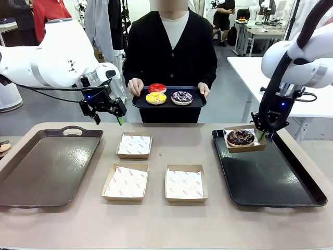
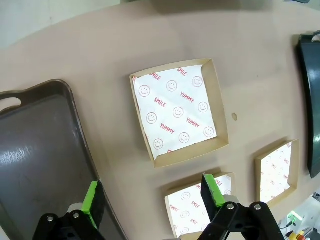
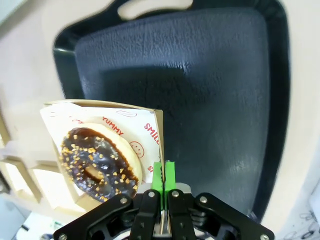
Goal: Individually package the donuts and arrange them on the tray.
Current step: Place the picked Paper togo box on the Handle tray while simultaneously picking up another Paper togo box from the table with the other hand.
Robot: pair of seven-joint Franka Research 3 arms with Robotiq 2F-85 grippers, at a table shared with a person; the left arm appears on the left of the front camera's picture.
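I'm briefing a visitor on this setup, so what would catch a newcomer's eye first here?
Probably the chocolate donut in its paper box, pinched at the rim by the right arm's shut jaws at the far left corner of the black tray. Next, the person across the table, holding a small tray with a red donut, a yellow donut and a purple donut.

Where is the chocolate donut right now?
In the front view, the chocolate donut sits in a paper box at the far inner corner of the black tray on the robot's right, where the right gripper pinches the box's wall.
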